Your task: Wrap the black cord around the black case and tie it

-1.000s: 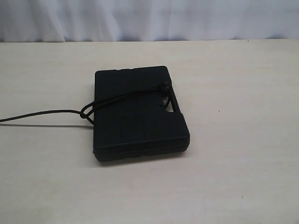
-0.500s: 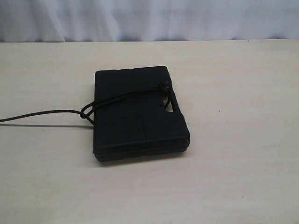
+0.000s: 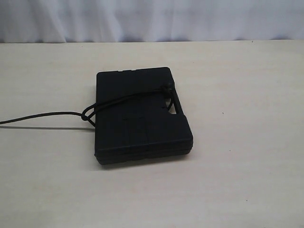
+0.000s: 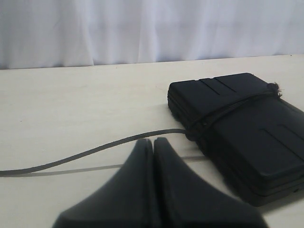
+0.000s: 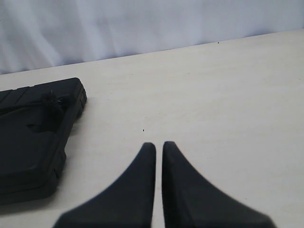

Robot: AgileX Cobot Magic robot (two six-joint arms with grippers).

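Wrist views alone show the left gripper [image 4: 153, 141] and right gripper [image 5: 159, 144] (both closed).

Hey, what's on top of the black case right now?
The black cord runs across the lid of the black case, ending in a frayed knot by the handle slot. Whether it passes underneath is hidden by the case.
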